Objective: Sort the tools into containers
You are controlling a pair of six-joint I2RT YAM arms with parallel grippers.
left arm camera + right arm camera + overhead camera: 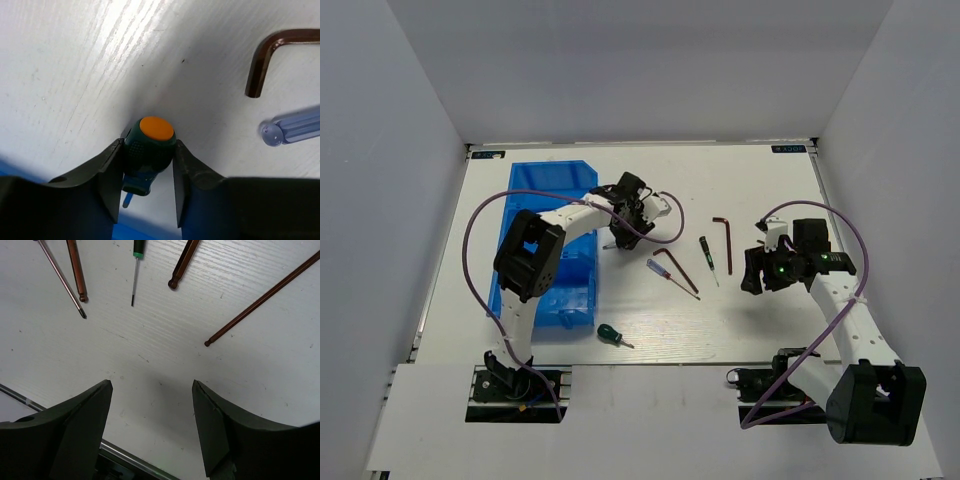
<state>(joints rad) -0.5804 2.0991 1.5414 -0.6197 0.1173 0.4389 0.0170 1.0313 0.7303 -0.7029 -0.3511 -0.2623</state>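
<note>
The left end effector (148,146) is closed about halfway, and its two dark fingers (112,167) are pressed against opposite sides of a stubby green-handled screwdriver with an orange end cap (147,155). The grip is taken across the fat middle of the handle. Whether the tool is lifted off the white wood-grain table (75,60) cannot be told.

The tool is judged to be light and rigid. Its handle is round, so it could twist or roll between flat fingers, though a dotted texture on the handle should aid the hold. The thick part of the handle is the soundest place to be held, rather than the short shaft.

The tool is held left of the table's centre, toward the far edge, just beside the right wall of a translucent blue plastic bin (550,180). A red-brown L-shaped hex key (270,55) and a blue-handled screwdriver (295,130) lie nearby.

The right end effector (151,390) is held wide open and empty over bare table toward the right edge. A slim dark-green screwdriver (135,275) and a long hex key (260,300) lie beyond it.
</note>
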